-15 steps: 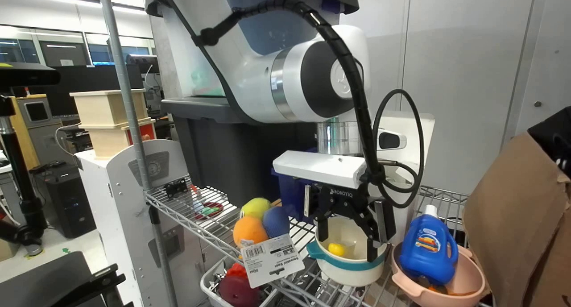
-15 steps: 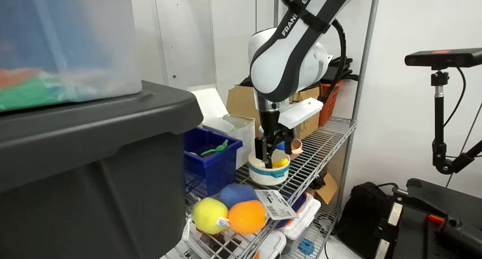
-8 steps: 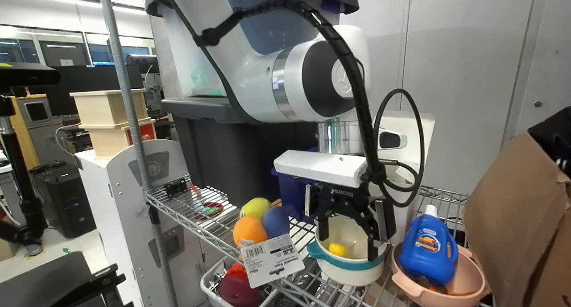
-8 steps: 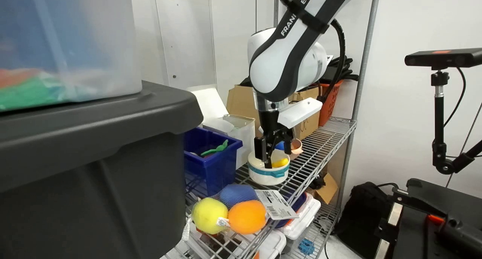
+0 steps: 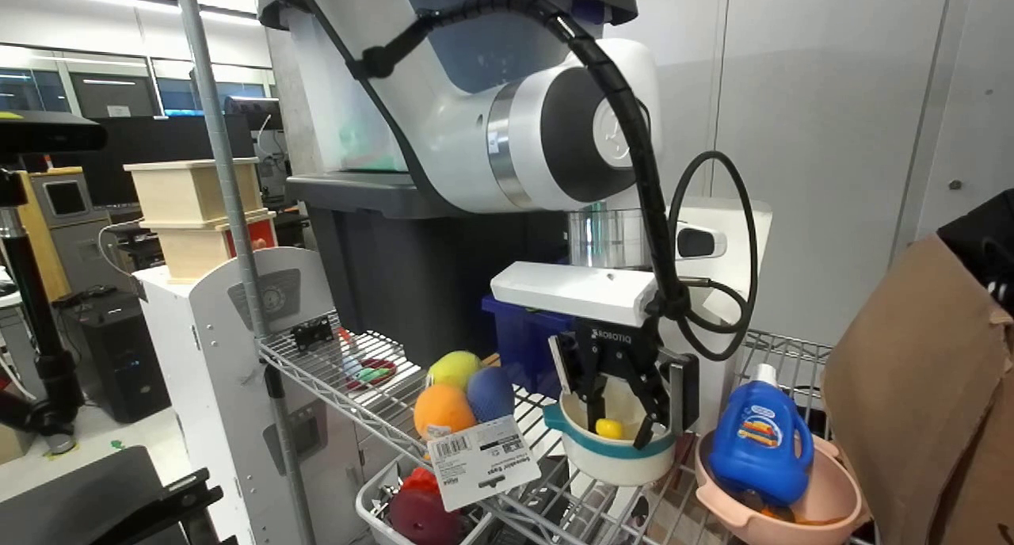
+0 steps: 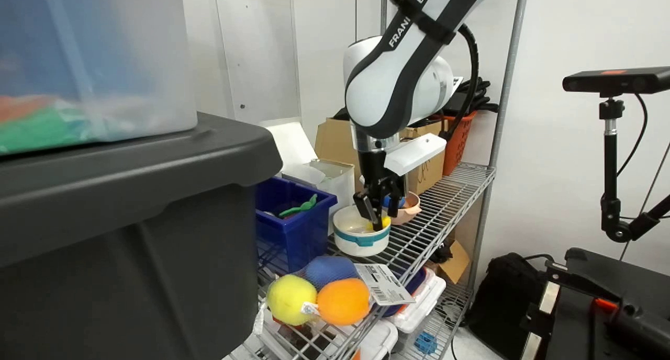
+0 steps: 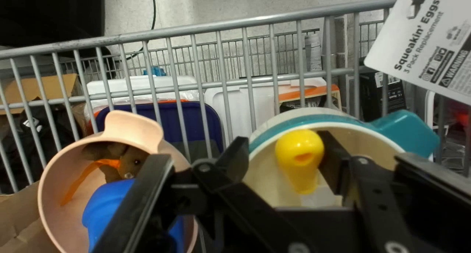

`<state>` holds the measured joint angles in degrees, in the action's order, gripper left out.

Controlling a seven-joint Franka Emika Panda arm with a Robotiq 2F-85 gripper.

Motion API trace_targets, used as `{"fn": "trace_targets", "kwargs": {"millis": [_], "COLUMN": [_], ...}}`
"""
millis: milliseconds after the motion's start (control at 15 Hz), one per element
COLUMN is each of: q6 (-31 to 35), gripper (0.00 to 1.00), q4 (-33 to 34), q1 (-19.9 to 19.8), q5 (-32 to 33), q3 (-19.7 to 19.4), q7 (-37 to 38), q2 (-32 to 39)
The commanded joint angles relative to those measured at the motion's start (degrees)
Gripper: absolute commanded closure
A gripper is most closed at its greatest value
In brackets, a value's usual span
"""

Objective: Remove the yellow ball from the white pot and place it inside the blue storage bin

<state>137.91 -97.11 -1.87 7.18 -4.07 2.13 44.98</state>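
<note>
My hand (image 5: 619,432) stands partly spread at the white pot (image 5: 622,470) and has hold of nothing. The yellow ball (image 7: 298,150) is inside that pot, between my fingers (image 7: 334,161): one reaches in close by it, touching or not I can't make out; the other stands at the rim, a gap between it and the ball. The wire shelf (image 7: 220,26) also carries the blue storage bin (image 6: 306,239) and, just beside the pot, a pink bowl (image 5: 760,529) with a blue bottle (image 5: 764,446) in it.
</note>
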Motion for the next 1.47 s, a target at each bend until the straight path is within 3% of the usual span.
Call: {"fn": "trace_targets", "kwargs": {"millis": [0,133,600,1400], "q6": [-1.7,-1.4,-1.5,2.3], "gripper": [0.78,0.91,0.91,0.91], "q4": [2.1,2.0,1.7,-4.3], "q1": [-0.7,-0.7,-0.9,-0.4], "q5": [-1.7,-1.7,-1.8,-0.9], "q3": [0.9,0.9,1.0,0.8], "q7": [-1.1,-1.2,-1.4,-1.6], "q2": [1.4,1.3,0.8,-8.1]}}
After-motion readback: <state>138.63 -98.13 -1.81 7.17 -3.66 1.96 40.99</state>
